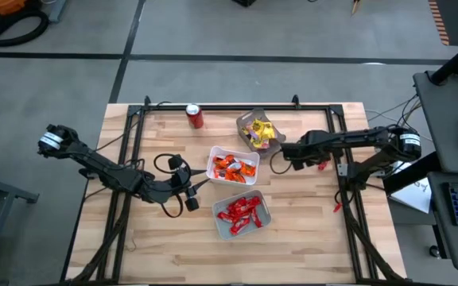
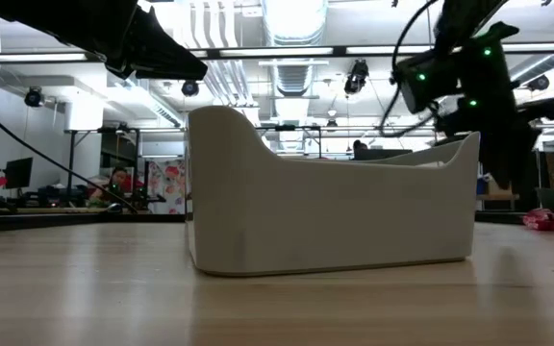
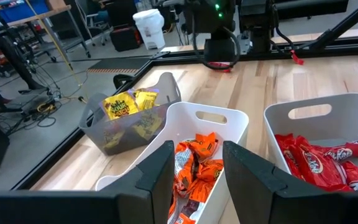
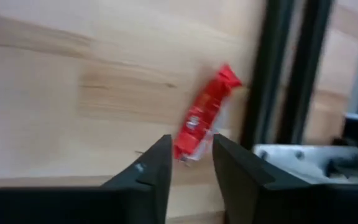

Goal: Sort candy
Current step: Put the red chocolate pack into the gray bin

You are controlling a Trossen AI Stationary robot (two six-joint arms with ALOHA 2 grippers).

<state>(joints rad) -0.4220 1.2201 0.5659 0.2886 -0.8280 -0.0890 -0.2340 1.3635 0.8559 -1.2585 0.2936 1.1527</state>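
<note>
Right end effector (image 4: 189,163) part-open, above a loose red candy (image 4: 202,117) lying on the desk beside the black rail (image 4: 294,74). Risk: off-centre pinch flicks it under the rail. Left end effector (image 3: 197,171) part-open, empty.

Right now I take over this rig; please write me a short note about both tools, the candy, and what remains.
Left tool: open, empty, beside the orange candy tray.
Right tool: open above a loose red candy on the table, not gripped yet.
Done: yellow tray, orange tray and red tray hold sorted candy.
Left: this red piece.
</note>
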